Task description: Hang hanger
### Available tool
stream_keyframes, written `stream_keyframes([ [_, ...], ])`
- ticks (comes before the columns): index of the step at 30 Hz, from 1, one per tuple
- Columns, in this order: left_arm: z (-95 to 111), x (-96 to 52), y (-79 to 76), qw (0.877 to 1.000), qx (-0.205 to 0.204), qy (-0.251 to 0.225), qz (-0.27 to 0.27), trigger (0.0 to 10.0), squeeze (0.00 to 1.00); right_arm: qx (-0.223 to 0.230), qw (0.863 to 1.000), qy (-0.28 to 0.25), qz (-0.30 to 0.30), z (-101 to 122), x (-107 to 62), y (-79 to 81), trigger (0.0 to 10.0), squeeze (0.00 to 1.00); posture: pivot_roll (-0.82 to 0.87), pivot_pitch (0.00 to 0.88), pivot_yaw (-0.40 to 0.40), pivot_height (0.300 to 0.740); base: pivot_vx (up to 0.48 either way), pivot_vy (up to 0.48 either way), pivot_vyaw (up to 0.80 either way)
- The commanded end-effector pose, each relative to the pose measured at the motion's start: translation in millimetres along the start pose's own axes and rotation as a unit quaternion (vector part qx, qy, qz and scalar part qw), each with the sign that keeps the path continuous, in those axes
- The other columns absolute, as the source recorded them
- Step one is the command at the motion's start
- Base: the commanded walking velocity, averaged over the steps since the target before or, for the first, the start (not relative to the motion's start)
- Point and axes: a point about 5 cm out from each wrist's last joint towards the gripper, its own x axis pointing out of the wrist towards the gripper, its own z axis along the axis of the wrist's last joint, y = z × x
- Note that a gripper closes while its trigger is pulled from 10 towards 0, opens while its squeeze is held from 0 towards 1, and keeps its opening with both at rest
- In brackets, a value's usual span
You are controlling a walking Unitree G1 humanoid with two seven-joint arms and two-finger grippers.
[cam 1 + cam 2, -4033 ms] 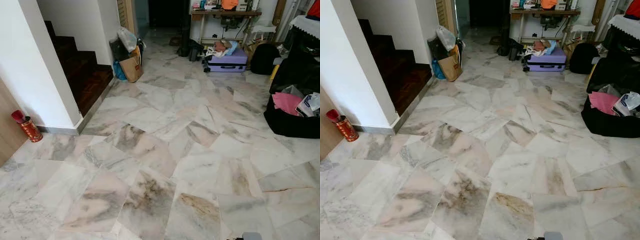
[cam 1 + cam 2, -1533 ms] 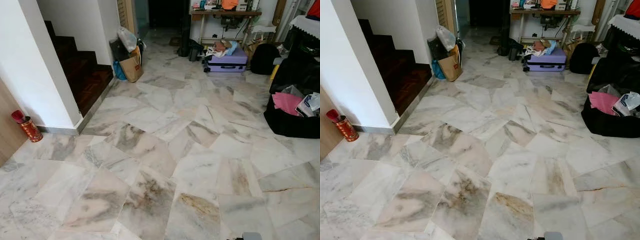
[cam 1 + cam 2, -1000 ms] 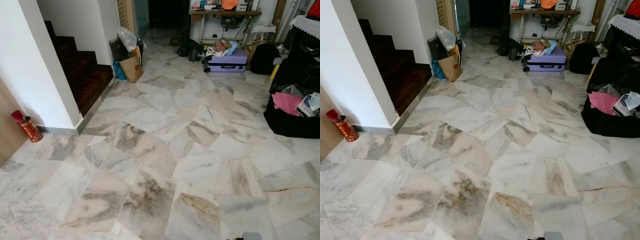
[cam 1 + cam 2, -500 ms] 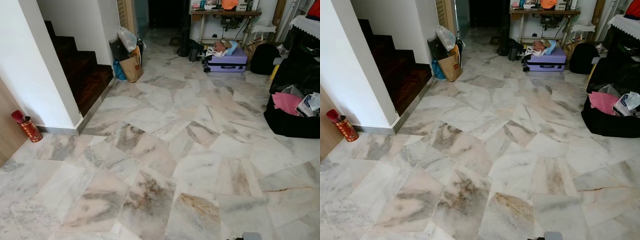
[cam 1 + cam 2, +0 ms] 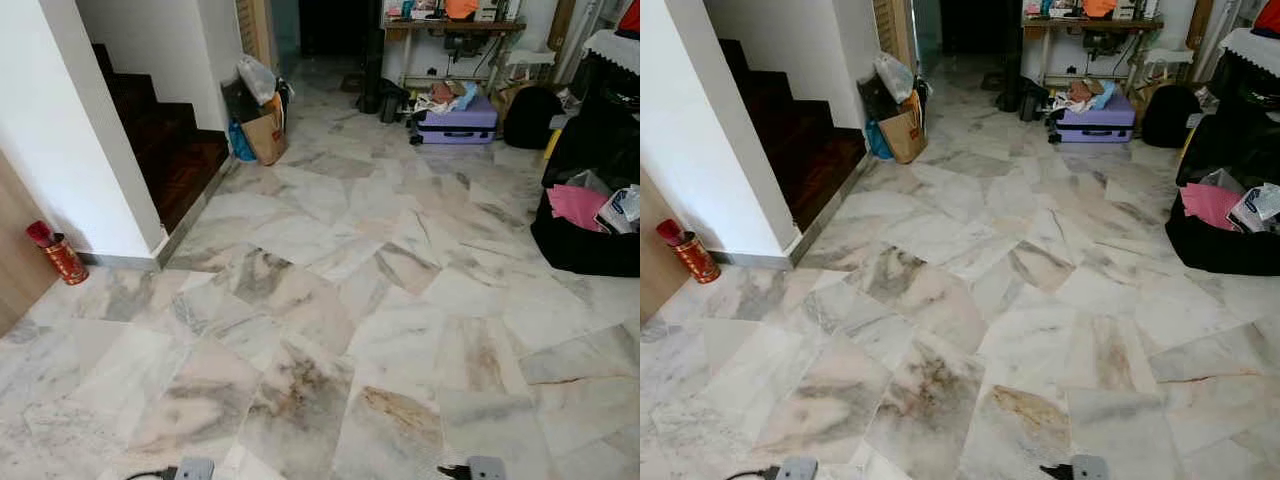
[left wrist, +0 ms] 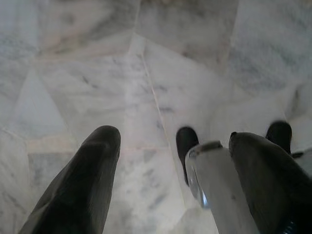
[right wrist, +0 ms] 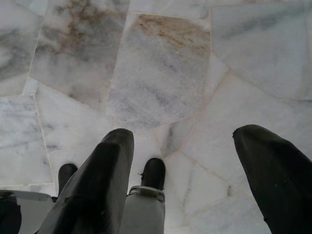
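Note:
Both arms hang low over the marble floor [image 5: 330, 300]. Grey wrist parts of the left arm [image 5: 194, 468] and the right arm [image 5: 485, 467] peek in at the bottom edge of the eye views. In the left wrist view my left gripper [image 6: 171, 136] is open, its black fingers [image 6: 87, 185] spread wide with nothing between them but floor. My right gripper [image 7: 184, 134] is likewise open above the tiles, holding nothing. My own silver leg [image 7: 144, 209] and black feet show beneath the fingers.
A white wall [image 5: 60, 130] and dark wooden stairs [image 5: 165, 150] stand at the left, with a red tin [image 5: 62, 258] by the wall. Bags [image 5: 258, 120] lean at the stair foot. A purple suitcase [image 5: 455, 118] and a table lie far ahead. A black bag [image 5: 585, 235] holding pink cloth sits right.
The left wrist part has come into sight at the bottom edge, and the right one has shifted a little left and up. The view has moved only slightly.

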Motion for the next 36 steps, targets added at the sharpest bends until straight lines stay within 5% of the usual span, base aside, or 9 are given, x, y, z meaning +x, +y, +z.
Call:
stream_keyframes([
  [1, -3, -0.4, -0.5, 1.000, 0.017, 0.007, -0.003, 10.0, 0.00, 0.008, 1.000, 0.007, 0.006, -4, -0.3, 3.2, 10.0, 0.00, 0.15, 0.000, 0.002, 0.740, 0.000, 0.000, 0.00],
  [20, -12, -1.1, -14.2, 1.000, -0.003, 0.020, -0.013, 10.0, 0.00, -0.012, 1.000, 0.026, -0.008, -7, -4.0, -20.4, 10.0, 0.00, 0.15, 0.000, -0.041, 0.740, 0.000, 0.000, -0.56],
  [36, -12, -0.6, -17.0, 0.999, 0.014, 0.025, -0.016, 10.0, 0.00, -0.019, 0.999, 0.033, 0.006, -9, -0.6, 3.0, 10.0, 0.00, 0.15, 0.000, -0.030, 0.740, 0.000, 0.000, -0.77],
])
